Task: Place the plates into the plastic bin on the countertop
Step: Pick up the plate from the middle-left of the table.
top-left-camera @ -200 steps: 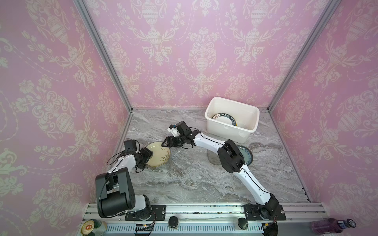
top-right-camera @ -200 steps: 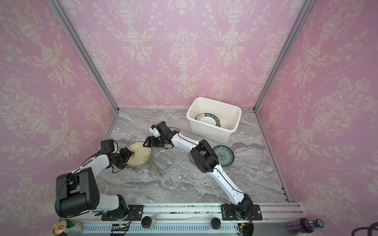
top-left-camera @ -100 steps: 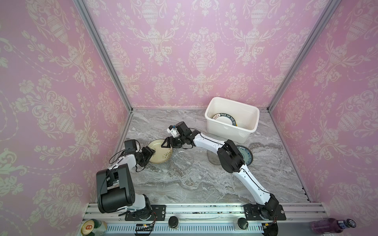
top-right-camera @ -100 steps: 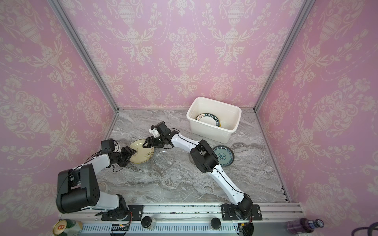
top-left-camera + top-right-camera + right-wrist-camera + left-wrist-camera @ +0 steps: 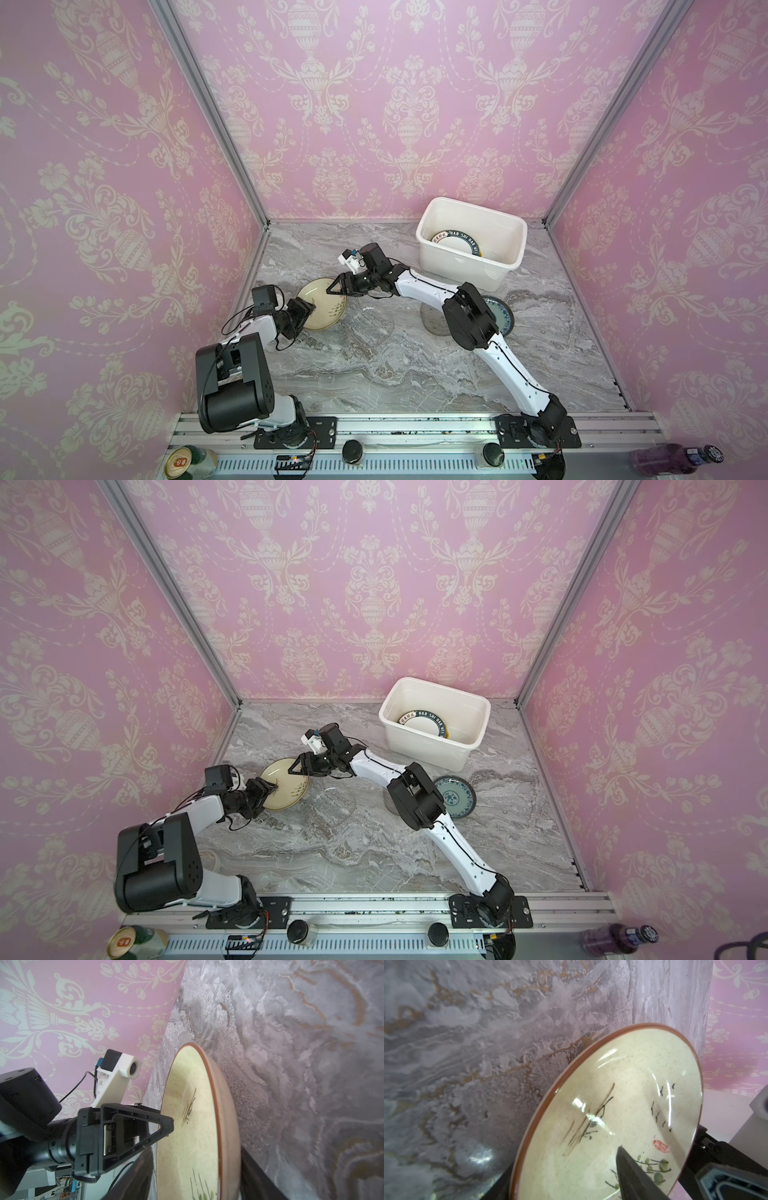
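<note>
A cream plate [image 5: 322, 307] [image 5: 286, 787] with a brown rim is tilted up off the grey countertop [image 5: 374, 374] at the left. My left gripper [image 5: 309, 311] [image 5: 272, 788] [image 5: 560, 1178] is partly open around its near-left rim, with one finger [image 5: 633, 1176] lying on the plate's face. My right gripper [image 5: 334, 289] [image 5: 297, 766] [image 5: 197, 1184] is open and straddles the opposite rim of this plate [image 5: 193, 1126]. The white plastic bin [image 5: 461, 270] [image 5: 424, 750] at the back right holds a white plate with a dark rim [image 5: 455, 245]. A teal plate [image 5: 500, 316] and a clear glass plate [image 5: 370, 326] lie on the countertop.
Another clear plate [image 5: 432, 322] lies partly under my right arm's elbow. The pink side wall stands close behind the left gripper. On the front rail are a can [image 5: 187, 461] at the left and a purple bottle [image 5: 665, 459] at the right.
The cream plate is still tilted up off the countertop in the left gripper. The right gripper has reached its far rim and its jaws have narrowed.
</note>
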You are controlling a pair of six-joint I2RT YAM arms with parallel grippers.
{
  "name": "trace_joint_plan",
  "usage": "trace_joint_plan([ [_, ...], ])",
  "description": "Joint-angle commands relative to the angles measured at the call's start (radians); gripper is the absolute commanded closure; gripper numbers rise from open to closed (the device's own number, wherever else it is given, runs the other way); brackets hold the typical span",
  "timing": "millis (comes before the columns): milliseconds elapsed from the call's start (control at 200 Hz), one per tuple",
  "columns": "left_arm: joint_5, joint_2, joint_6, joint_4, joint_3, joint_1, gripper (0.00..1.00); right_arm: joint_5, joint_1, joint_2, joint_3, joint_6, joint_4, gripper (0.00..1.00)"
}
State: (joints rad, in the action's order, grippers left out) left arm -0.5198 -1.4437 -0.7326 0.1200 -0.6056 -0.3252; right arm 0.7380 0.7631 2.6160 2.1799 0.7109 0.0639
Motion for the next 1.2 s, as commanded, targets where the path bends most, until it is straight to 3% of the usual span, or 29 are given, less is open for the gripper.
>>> trace_joint_plan([
  [0, -0.084, 0.005, -0.022, -0.052, 0.004, 0.005, 0.34, 0.108, 0.031, 0.022, -0.005, 0.026, -0.067, 0.39],
  [230, -0.087, 0.006, -0.03, -0.049, -0.002, 0.006, 0.34, 0.114, 0.036, 0.03, -0.007, 0.035, -0.069, 0.47],
  [881, -0.083, 0.021, -0.035, -0.056, -0.013, 0.006, 0.31, 0.062, 0.015, 0.009, -0.002, 0.011, 0.028, 0.86],
  [1196, -0.086, 0.131, -0.002, -0.026, -0.033, 0.006, 0.21, -0.012, -0.04, -0.099, -0.051, -0.015, 0.074, 0.9],
])
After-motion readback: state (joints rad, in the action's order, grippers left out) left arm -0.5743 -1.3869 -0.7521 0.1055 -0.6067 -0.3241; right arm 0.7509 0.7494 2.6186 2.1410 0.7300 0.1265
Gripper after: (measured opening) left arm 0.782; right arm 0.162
